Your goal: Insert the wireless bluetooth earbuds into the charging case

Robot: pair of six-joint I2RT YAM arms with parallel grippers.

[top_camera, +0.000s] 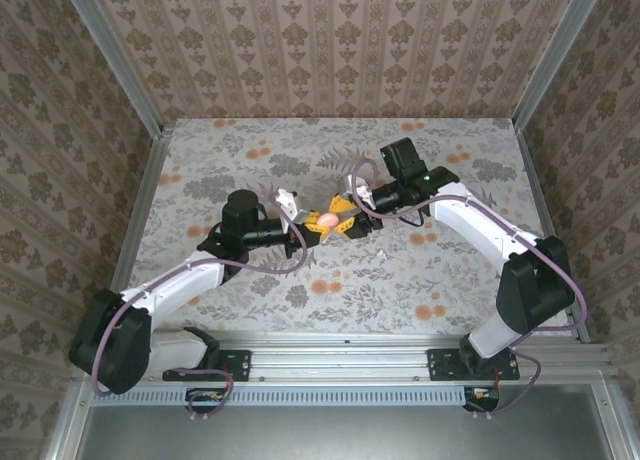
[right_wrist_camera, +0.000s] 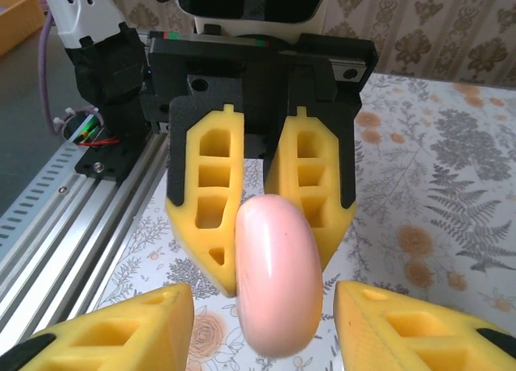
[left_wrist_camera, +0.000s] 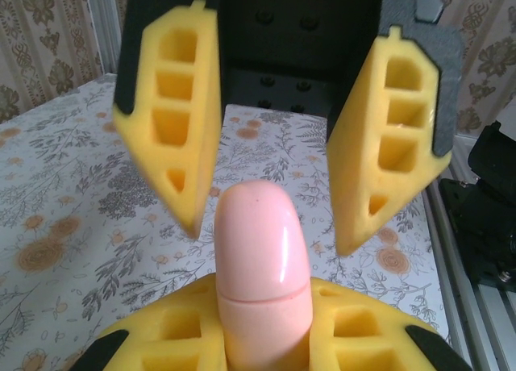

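Disc point(left_wrist_camera: 262, 266) of pink plastic, clamped in left fingers point(right_wrist_camera: 205, 202), right fingers point(left_wrist_camera: 173, 113) apart flanking it

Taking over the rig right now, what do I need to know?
The left tool is shut on a pink rounded piece with a seam.
The right tool is open, with a finger on either side of that piece and no grip on it.
A white speck lies on the table. It is too small to tell case from earbuds.
Nothing is visibly inserted, so the whole insertion is left.
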